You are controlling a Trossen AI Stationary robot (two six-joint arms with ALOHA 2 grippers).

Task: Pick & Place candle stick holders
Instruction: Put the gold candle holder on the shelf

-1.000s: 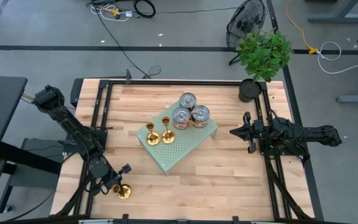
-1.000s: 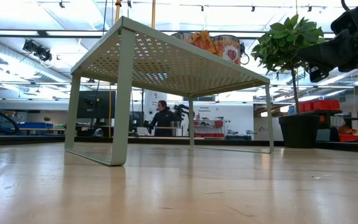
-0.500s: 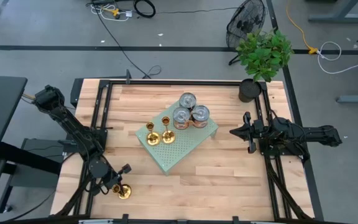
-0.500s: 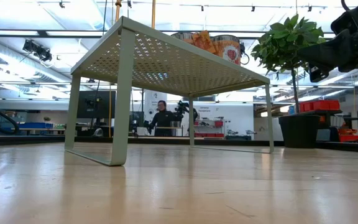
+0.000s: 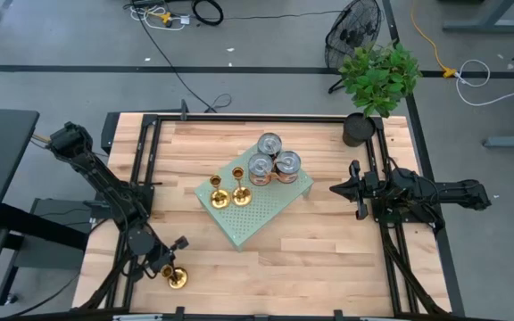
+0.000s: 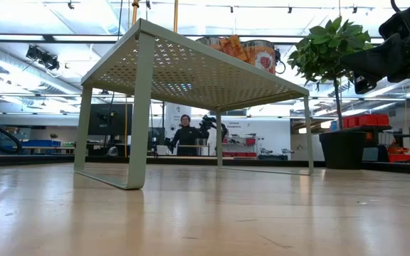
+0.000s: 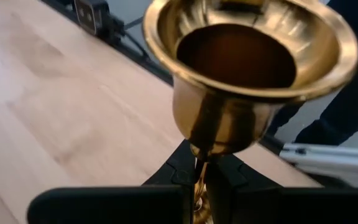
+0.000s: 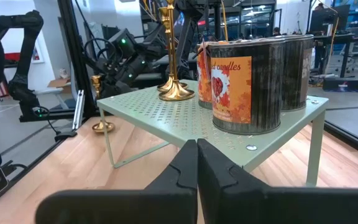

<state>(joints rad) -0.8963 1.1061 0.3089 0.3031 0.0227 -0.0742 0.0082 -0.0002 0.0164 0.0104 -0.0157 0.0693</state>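
Three gold candle stick holders show. Two stand by their bases on the green perforated shelf [image 5: 261, 217], one to the left [image 5: 219, 195] and one to the right [image 5: 240, 193], next to three labelled tin cans [image 5: 273, 159]. The third holder [image 5: 178, 280] is at the table's near left corner, and my left gripper [image 5: 169, 271] is shut on it. Its cup [image 7: 247, 56] fills the left wrist view. My right gripper [image 5: 335, 189] is shut and empty, above the table's right side, facing the shelf [image 8: 166, 112]. My left gripper pinches the holder's thin stem [image 7: 198, 167] just below the cup, between its two fingers. The fingers come slanting down from the table's far left and lie across the stem. The holder is upright, and its base [image 8: 103, 127] appears to rest on the table.
The shelf [image 6: 191, 71] stands on legs at the table's middle, with open room under it. A potted plant [image 5: 375, 80] stands at the far right corner. Black rails [image 5: 141, 160] run along the table's sides. A person [image 6: 185, 135] stands in the room beyond.
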